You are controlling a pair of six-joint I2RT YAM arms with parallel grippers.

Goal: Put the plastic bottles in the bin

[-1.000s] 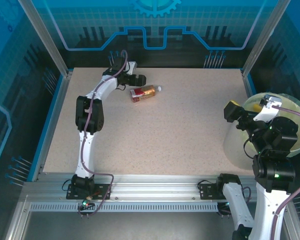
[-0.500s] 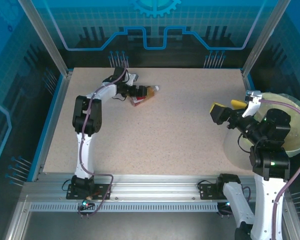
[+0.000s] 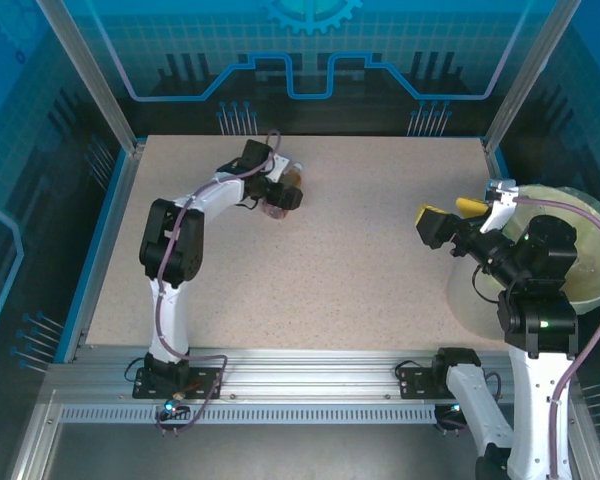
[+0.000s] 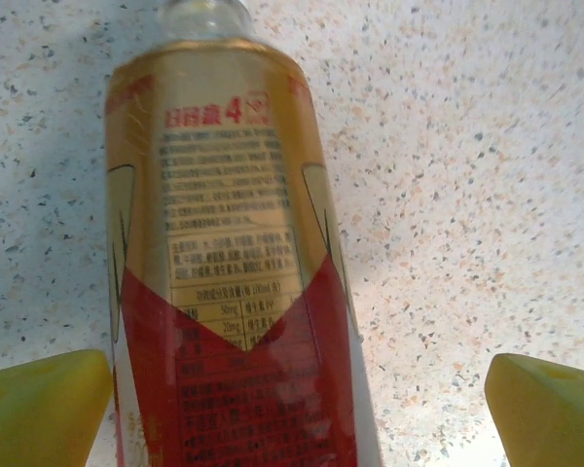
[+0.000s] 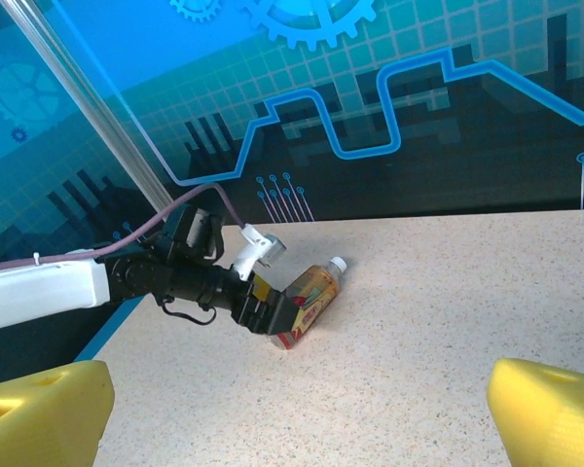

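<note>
One plastic bottle (image 4: pixel 229 243) with amber liquid, a red and gold label and a white cap lies on its side on the speckled table, slightly left of centre, toward the back. My left gripper (image 4: pixel 297 394) is open and straddles the bottle's lower half; the yellow fingertips (image 4: pixel 44 399) stand wide apart, the left one close to the bottle's side. From above, the left gripper (image 3: pixel 285 195) covers most of the bottle (image 3: pixel 294 177). The right wrist view shows the same bottle (image 5: pixel 311 290) in front of the left gripper (image 5: pixel 273 313). My right gripper (image 3: pixel 445 222) hangs open and empty beside the bin (image 3: pixel 592 262).
The bin with its pale yellow-green bag stands off the table's right edge, partly behind my right arm. A blue rail (image 3: pixel 105 230) borders the table's left side, and glass walls with metal posts (image 3: pixel 90 70) enclose the back and sides.
My left gripper slid toward the table's front edge, over the bottle, which turned and now lies between the open fingers. My right gripper swung left from over the bin to the table's right edge.
</note>
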